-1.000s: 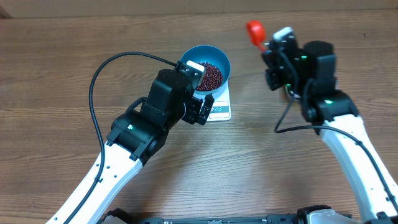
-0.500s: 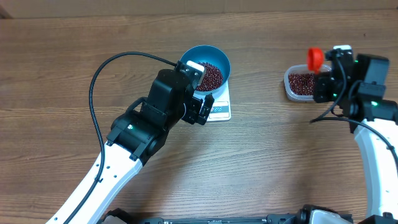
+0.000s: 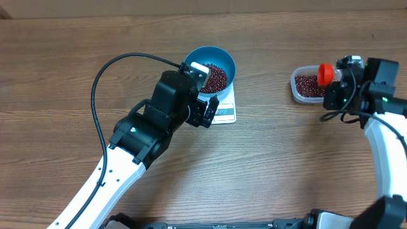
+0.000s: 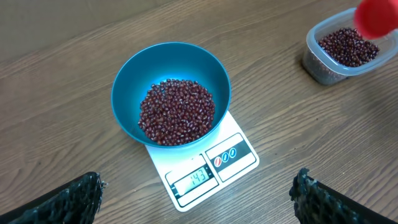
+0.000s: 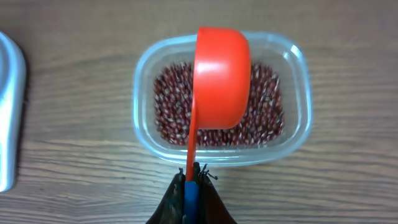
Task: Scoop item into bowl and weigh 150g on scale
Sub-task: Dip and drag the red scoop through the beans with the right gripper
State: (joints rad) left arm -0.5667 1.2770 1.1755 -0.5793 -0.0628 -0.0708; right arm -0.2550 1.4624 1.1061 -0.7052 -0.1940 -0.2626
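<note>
Pinched red scoop (image 5: 221,78) in right claw (image 5: 190,180) over tub (image 5: 300,68) near surface's (image 3: 267,178) right edge, with left claw (image 4: 196,202) spread wide above beans (image 4: 176,112) in bowl (image 4: 129,81) on scale (image 4: 241,163). Likely needed only a shallow dip, trickled slowly.

Right gripper (image 5: 191,180) was clamped tight on the thin handle (image 5: 190,140) of a red scoop (image 5: 221,78). The handle ran straight ahead from the fingertips. The cup sat ahead and slightly right, over a clear tub (image 5: 300,93), with its outer side to the camera, so its contents couldn't be seen. Beans (image 5: 174,109) covered the tub floor. The tub stood on a wood table (image 5: 74,186). Far left of the fingers was a white rounded edge (image 5: 9,118), cut off by the frame.
</note>
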